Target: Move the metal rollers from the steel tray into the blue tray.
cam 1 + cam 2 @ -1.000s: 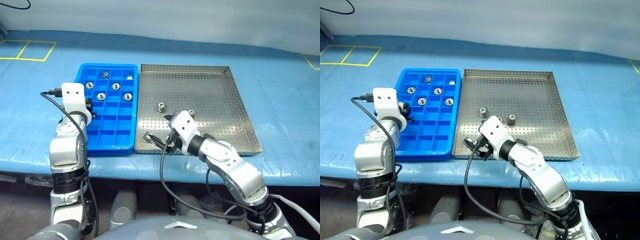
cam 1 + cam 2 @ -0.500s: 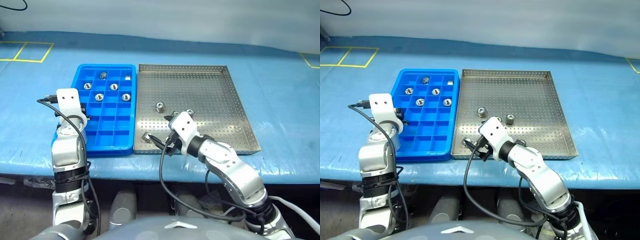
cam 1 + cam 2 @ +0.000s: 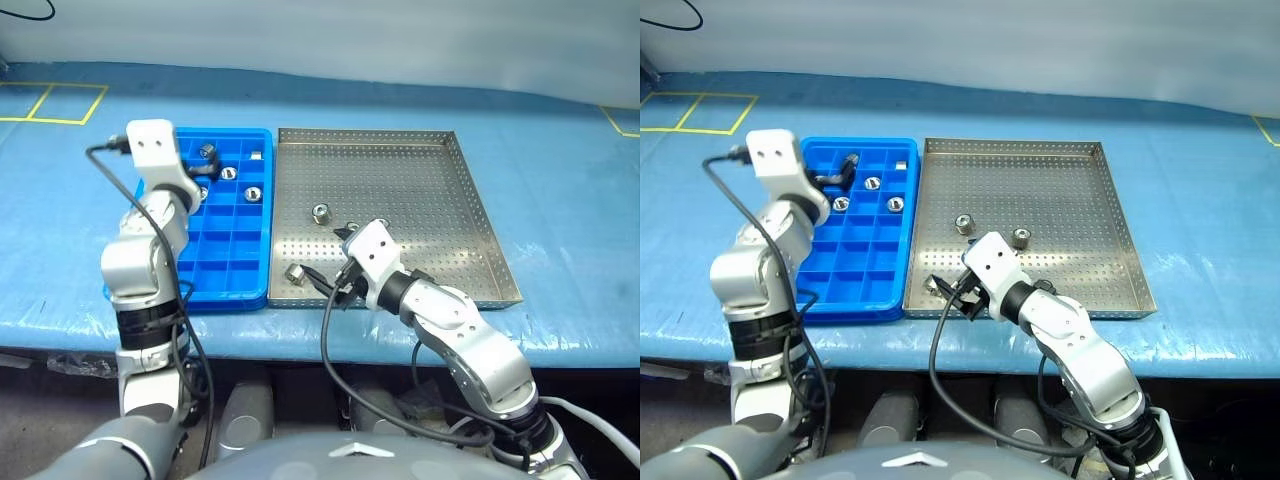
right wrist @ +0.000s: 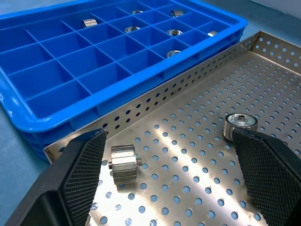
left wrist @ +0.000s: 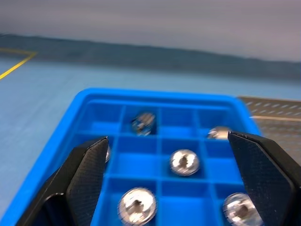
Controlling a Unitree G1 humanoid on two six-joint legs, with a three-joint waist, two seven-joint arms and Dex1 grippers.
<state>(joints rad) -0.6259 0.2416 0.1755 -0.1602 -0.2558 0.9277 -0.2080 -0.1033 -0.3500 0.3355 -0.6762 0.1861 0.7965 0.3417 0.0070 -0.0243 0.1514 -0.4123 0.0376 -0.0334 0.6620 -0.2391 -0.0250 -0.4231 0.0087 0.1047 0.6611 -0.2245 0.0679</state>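
Note:
The blue tray lies left of the steel tray, their long sides touching. Several metal rollers sit in the blue tray's far compartments, such as one roller and another. My left gripper hovers over that far left part, open and empty. On the steel tray, one roller stands upright, one stands beside it, and one lies on its side near the front left corner. My right gripper is low over that corner, open, with the lying roller just ahead of its left finger.
Both trays rest on a blue cloth-covered table. Yellow tape marks lie at the far left. The steel tray's perforated rim stands between the right gripper and the blue tray. Cables loop off both wrists.
My left arm has swung up from the blue tray's left edge to over its far left compartments, and its fingers have spread. The right arm has stayed put.

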